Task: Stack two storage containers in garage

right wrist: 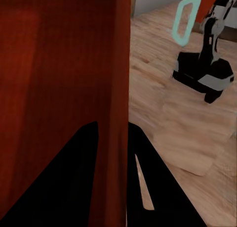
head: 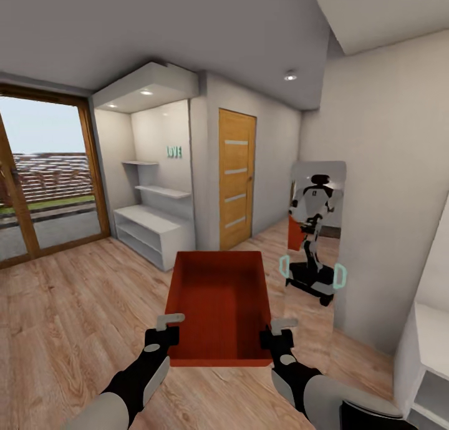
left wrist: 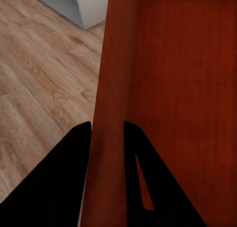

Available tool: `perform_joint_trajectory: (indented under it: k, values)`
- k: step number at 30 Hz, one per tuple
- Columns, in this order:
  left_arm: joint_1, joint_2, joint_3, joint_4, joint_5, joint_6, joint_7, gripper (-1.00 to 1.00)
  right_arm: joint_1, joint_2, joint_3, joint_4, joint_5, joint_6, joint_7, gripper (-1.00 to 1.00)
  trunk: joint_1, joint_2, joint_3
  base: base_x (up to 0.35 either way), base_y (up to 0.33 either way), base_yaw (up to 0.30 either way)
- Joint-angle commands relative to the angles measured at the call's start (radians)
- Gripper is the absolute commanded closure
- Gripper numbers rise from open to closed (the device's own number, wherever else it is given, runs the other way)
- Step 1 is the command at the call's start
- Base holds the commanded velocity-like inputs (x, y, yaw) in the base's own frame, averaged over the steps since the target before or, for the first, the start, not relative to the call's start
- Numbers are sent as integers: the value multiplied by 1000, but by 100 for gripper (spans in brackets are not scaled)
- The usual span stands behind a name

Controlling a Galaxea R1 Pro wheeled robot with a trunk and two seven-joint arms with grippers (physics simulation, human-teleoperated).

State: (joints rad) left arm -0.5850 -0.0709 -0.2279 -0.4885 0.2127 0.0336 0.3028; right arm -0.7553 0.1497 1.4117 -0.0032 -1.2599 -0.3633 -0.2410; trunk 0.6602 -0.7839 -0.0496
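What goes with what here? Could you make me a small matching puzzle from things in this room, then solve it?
Things:
1. storage container
2. mirror
3. wooden door
4. glass doors

Descriptions:
A. shut, beside the white shelves
B. shows the robot's reflection
C. gripped on both side walls by the grippers
D. looks out on grass

Pairs: 1-C, 2-B, 3-A, 4-D

Ahead of you stands an orange wooden door with pale horizontal panes (head: 236, 178). Just beside it, an alcove holds white wall shelves (head: 163, 191) above a low white cabinet (head: 153, 232). A tall frameless mirror (head: 315, 230) leans against the wall opposite.
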Motion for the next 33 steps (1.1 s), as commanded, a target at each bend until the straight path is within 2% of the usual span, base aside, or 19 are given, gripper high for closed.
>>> perform_joint_trajectory:
  k: [1,27,33]
  values:
    - [-1,5,7,1,13,5,16,100,-1,-1,-7,-1,7,-19,-4,100,1,-1,-2,321,0,115]
    - [-1,5,7,1,13,5,16,100,-1,0,-7,-1,0,-19,-6,100,1,-1,-2,321,0,8]
    - [-1,5,7,1,13,5,17,100,-1,-1,-7,-1,1,-17,-5,100,1,-1,-2,321,0,178]
